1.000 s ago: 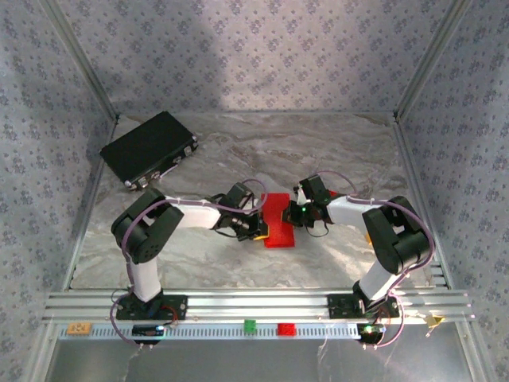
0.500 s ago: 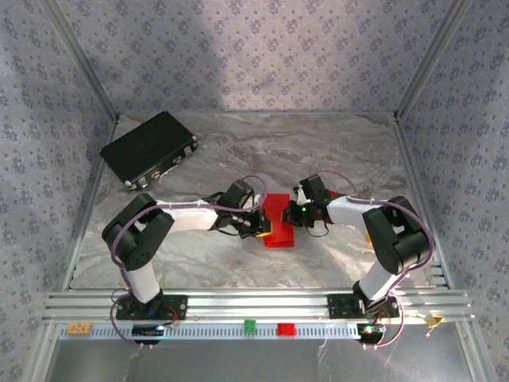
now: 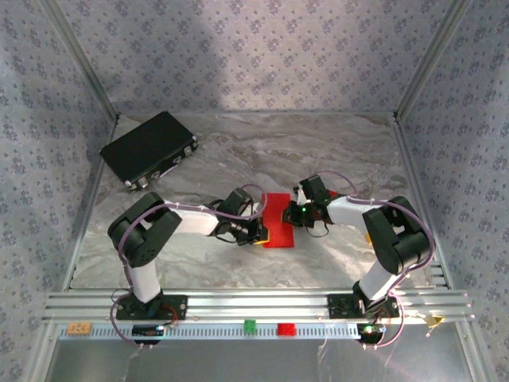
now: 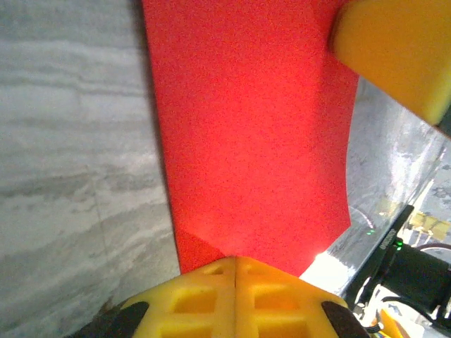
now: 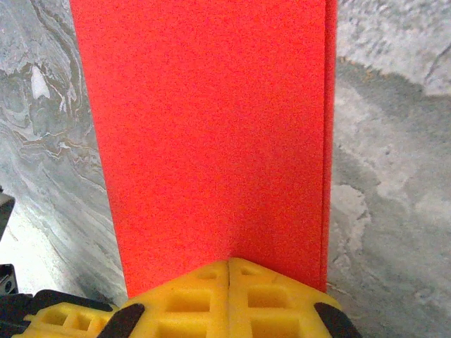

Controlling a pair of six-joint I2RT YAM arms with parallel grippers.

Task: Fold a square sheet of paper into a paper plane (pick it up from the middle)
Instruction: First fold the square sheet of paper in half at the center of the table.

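Red paper [image 3: 280, 216] lies flat in the middle of the marbled table [image 3: 334, 151], between my two grippers. It is already doubled into a long narrow strip, and from my right wrist I see a second layer's edge running along its right side. It is thin, light and limp, so I judge it will slide on the smooth table if nudged sideways, buckle if squeezed from the ends, and keep every crease pressed into it, wanted or not. The safest hold, I think, is at the middle of a long edge, pinching both layers together while the other arm pins the strip flat. My left gripper [image 4: 235, 262] has its yellow fingers [image 4: 197, 303] closed tight together, tips at one long edge of the strip. My right gripper [image 5: 229, 264] is closed likewise at the opposite edge. Whether either one pinches a layer or merely presses on it, I cannot tell. Compared with a second ago, the strip has not moved and my right arm sits as it did. My left arm has swung its elbow out and back, and its gripper sits slightly nearer my base.
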